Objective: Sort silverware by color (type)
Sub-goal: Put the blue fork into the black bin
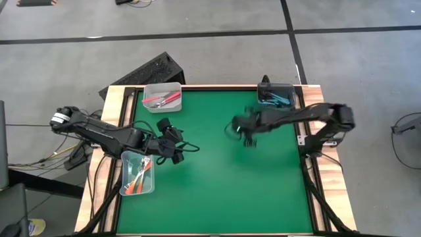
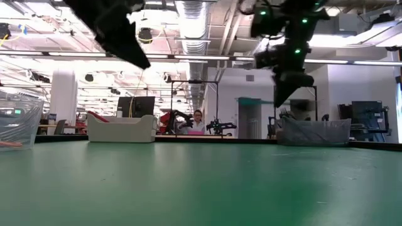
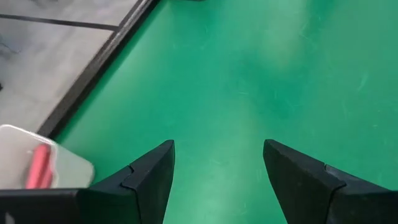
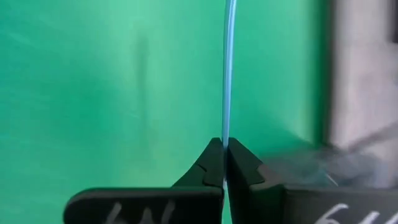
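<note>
Green felt [image 1: 217, 171] is spanned by two arms; right of centre, the right gripper [image 4: 224, 163] is clamped on one blue-handled utensil [image 4: 229, 74], while the left gripper [image 3: 217, 165] (centre-left) is spread empty. Three bins are seen.

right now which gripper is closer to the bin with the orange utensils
Left. The left gripper hovers just beside the bin of orange utensils; the right gripper is across the mat, shut on a blue-handled utensil.

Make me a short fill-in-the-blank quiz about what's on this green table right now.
1. The right gripper is shut on a thin ____ utensil handle.
2. The left gripper hangs ____ and holds nothing.
3. The dark grey bin holds ____ utensils.
4. The table is ____.

Missing words: blue; open; blue; green
</note>
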You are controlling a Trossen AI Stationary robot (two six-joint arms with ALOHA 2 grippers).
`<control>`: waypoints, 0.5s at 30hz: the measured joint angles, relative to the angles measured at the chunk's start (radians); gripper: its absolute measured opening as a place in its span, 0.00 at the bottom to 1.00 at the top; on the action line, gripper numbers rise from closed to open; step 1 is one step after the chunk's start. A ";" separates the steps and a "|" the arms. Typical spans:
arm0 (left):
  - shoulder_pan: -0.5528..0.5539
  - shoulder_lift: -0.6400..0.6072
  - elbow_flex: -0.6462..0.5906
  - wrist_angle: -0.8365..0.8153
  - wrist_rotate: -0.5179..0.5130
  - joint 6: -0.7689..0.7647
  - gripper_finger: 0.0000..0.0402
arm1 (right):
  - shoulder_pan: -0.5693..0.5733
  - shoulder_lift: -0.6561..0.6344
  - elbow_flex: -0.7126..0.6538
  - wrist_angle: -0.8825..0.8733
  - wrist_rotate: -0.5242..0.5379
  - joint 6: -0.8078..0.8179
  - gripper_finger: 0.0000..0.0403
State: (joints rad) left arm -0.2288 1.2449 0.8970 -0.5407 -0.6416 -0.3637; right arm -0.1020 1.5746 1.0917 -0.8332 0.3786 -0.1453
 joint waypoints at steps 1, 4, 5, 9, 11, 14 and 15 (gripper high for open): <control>0.000 0.000 -0.025 0.034 0.003 0.000 0.58 | -0.037 -0.040 -0.018 0.006 0.030 -0.016 0.03; 0.000 0.000 -0.095 0.113 0.008 0.002 0.58 | -0.162 -0.155 -0.075 0.016 0.086 -0.083 0.04; 0.000 0.000 -0.113 0.142 0.008 0.003 0.58 | -0.207 -0.187 -0.094 0.034 0.090 -0.113 0.04; 0.011 0.000 -0.170 0.221 0.014 0.016 0.58 | -0.388 -0.310 -0.179 0.157 0.096 -0.233 0.04; 0.018 0.000 -0.181 0.254 0.016 0.022 0.58 | -0.463 -0.346 -0.216 0.211 0.097 -0.315 0.04; 0.024 0.000 -0.192 0.286 0.022 0.047 0.58 | -0.566 -0.382 -0.274 0.278 0.087 -0.449 0.04; 0.027 0.000 -0.195 0.296 0.027 0.058 0.58 | -0.596 -0.387 -0.286 0.304 0.081 -0.481 0.05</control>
State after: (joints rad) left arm -0.2015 1.2446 0.7024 -0.2446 -0.6149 -0.3053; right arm -0.6983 1.1878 0.8057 -0.5292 0.4597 -0.6267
